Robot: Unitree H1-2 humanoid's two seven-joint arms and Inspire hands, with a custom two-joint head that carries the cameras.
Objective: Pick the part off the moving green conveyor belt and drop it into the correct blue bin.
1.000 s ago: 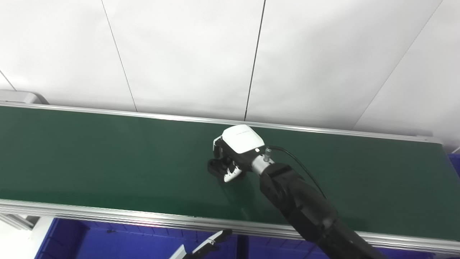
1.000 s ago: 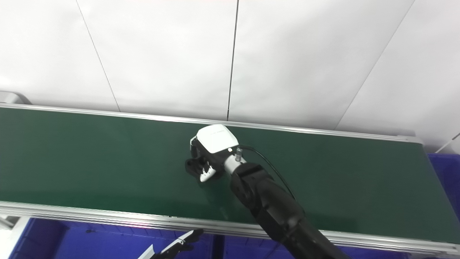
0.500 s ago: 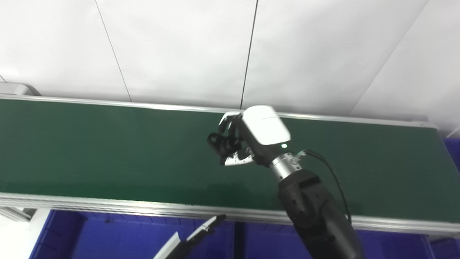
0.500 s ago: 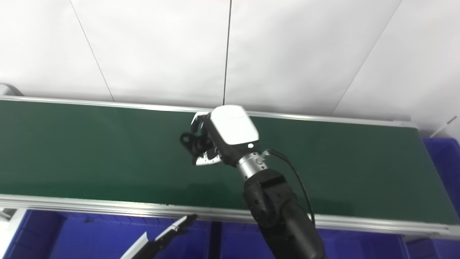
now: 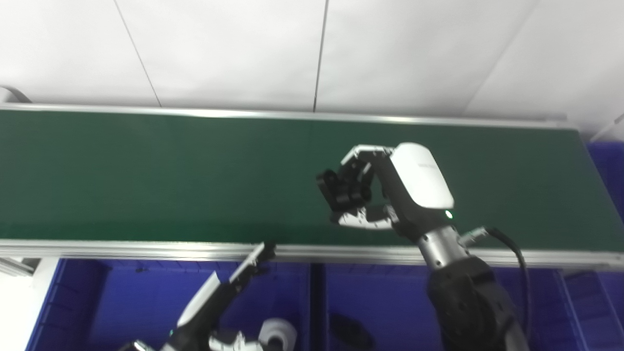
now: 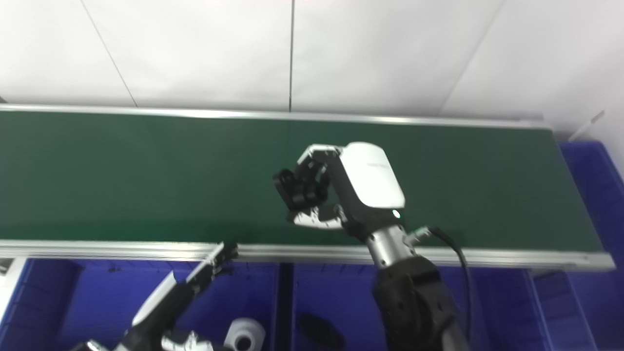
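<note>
The green conveyor belt (image 5: 146,170) runs across the picture. My right hand (image 5: 390,190) hovers over the belt's near half, right of centre, with its white back turned up. Its fingers are shut on a small black part (image 5: 341,187), which hangs clear of the belt surface. My left hand (image 5: 214,302) is low in the picture over the left blue bin (image 5: 112,302), open and holding nothing, with one fingertip reaching up to the belt's near rail (image 5: 146,248).
Two blue bins lie below the near rail, split by a divider (image 5: 317,302). The left one holds a white roll (image 5: 278,334); the right bin (image 5: 390,297) holds a dark part (image 5: 348,331). Another blue bin (image 6: 594,180) stands at the belt's right end. A white wall is behind.
My right hand has lifted from the belt with the black part in it and drawn back toward the near rail. The camera has tilted down, showing more of the bins and my left hand.
</note>
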